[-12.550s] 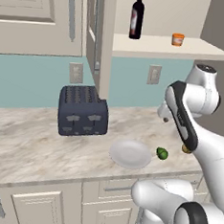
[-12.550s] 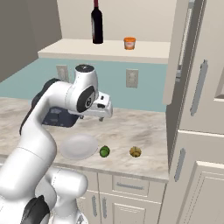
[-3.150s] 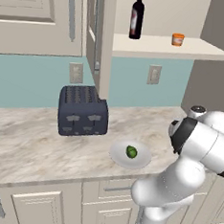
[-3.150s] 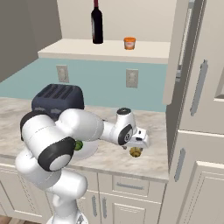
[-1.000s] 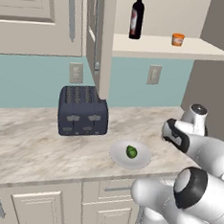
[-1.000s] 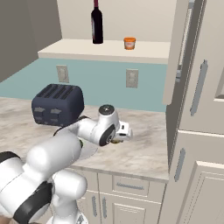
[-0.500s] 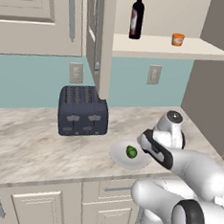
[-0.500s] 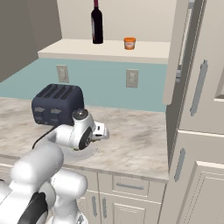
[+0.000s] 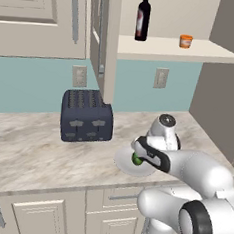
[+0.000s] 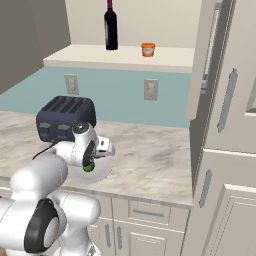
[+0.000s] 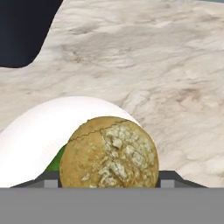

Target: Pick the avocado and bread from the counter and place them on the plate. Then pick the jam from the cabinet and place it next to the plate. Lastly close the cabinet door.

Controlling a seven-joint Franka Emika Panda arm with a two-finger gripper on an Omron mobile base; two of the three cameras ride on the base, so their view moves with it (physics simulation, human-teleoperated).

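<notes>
One brown-tan, crackle-crusted round lump of bread (image 11: 109, 152) sits pinched between the two dark fingertips of the white robot arm's hand (image 11: 109, 180), held low over a plain white round plate (image 11: 39, 135) on the long beige marble-patterned counter (image 9: 31, 146). From the hand's own camera the loaf hides most of the gap between the fingertips, and a sliver of the small glossy green avocado (image 11: 56, 160) peeks out beside it, lying on the plate. From the left base camera the avocado (image 9: 137, 160) shows as a green spot on the plate (image 9: 122, 162), just under the arm's dark wrist band, while the right base camera finds the same fruit (image 10: 89, 168) on the plate (image 10: 102, 169), right beneath the hand's fingertips. A dark navy four-slot toaster (image 9: 86, 116) stands on the counter just behind and to the left of the plate. Above, the cream-beige upper wall cabinet (image 9: 108, 43) has its panelled door swung open, baring a pale inner shelf (image 9: 170, 47). On that shelf a small squat orange jar of jam (image 9: 185, 41) stands well apart from a tall dark wine bottle (image 9: 143, 17). Two pale wall sockets (image 9: 161, 78) dot the teal backsplash below the shelf.
</notes>
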